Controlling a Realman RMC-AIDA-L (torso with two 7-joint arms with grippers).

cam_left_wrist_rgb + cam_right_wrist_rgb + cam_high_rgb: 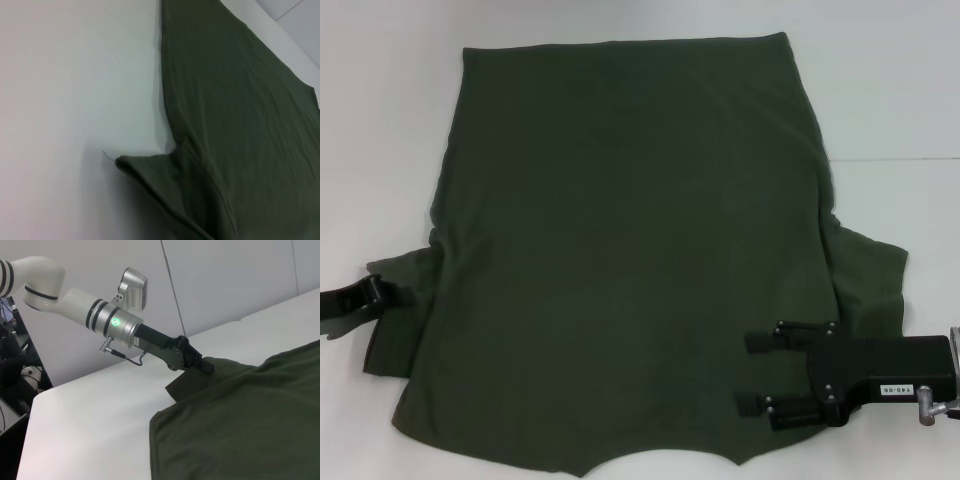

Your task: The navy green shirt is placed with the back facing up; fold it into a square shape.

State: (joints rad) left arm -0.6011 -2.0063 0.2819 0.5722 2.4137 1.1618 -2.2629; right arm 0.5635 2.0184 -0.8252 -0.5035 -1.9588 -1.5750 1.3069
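The navy green shirt (620,240) lay spread across the white table (390,120), plain back up, its straight hem at the far side and the notch of the collar at the near edge, closest to the robot. Most of the body was flat and smooth. The sleeve on the robot's left poked out past the side seam, and the left gripper (382,292) had reached in from the table's left edge and was closed on the tip of that sleeve; in the right wrist view the same gripper (202,366) showed with its dark fingers pinched over the corner of the fabric, which rose slightly off the table there. The left wrist view showed only the sleeve's folded edge (165,175) standing a little above the white surface, with the long side seam running away beyond it. The right gripper (755,372) hovered over the near right part of the shirt, its two black fingers (760,341) pointing toward the middle of the cloth and spread well apart, holding nothing. The sleeve on the robot's right lay loosely rumpled just beyond that gripper's body.
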